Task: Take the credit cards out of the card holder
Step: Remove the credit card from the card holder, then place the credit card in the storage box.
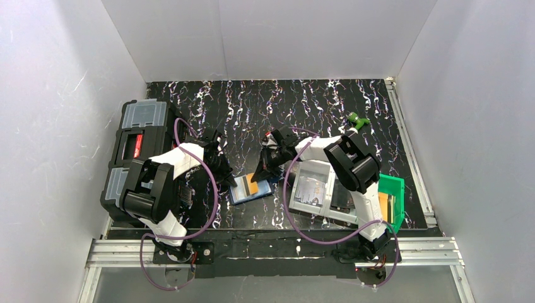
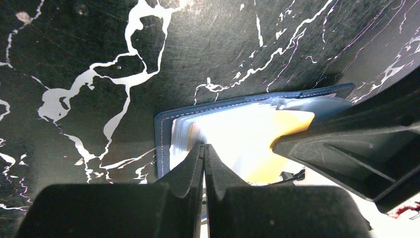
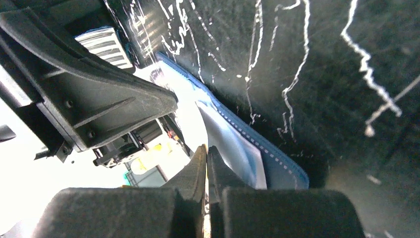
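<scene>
- Holder lies open on the table between both grippers, long axis roughly 9–3. A gold card shows in its sleeves.
- Left gripper: fingers pressed together, nothing visibly between them, tips over the holder's 9 o'clock end.
- Right gripper: pressed together at the holder's 2 o'clock edge. You cannot tell whether a sleeve is caught.
- Judgement: your right arm is nearer the card; draw it toward 3 o'clock while the left pins the holder.
- Tray at the holder's 3 o'clock holds flat items, kind unclear. The contents of the green bin beyond it are also unclear.
</scene>
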`<action>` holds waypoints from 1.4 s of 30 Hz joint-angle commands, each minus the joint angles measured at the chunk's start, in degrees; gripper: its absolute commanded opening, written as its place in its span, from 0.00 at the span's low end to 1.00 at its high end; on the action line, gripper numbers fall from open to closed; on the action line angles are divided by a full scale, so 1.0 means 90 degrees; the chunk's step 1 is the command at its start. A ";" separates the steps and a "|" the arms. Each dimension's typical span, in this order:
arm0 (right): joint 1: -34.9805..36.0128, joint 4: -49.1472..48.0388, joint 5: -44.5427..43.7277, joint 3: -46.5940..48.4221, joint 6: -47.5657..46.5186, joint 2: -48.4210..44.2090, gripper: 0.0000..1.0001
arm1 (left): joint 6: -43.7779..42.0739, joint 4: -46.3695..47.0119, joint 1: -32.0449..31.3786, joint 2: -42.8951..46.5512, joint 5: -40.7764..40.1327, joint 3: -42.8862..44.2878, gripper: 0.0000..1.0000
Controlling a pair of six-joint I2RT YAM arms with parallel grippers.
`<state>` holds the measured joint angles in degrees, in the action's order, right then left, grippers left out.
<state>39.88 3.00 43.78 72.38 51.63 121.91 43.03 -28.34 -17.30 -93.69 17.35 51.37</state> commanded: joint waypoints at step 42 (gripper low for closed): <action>-0.1486 0.5271 -0.4682 -0.0892 -0.1075 -0.5920 0.01 | -0.1288 -0.1193 -0.0037 0.1892 0.0556 0.1028 0.54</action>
<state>29.61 39.36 12.02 65.58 41.81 75.23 33.35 -39.61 -17.43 -78.13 18.35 61.80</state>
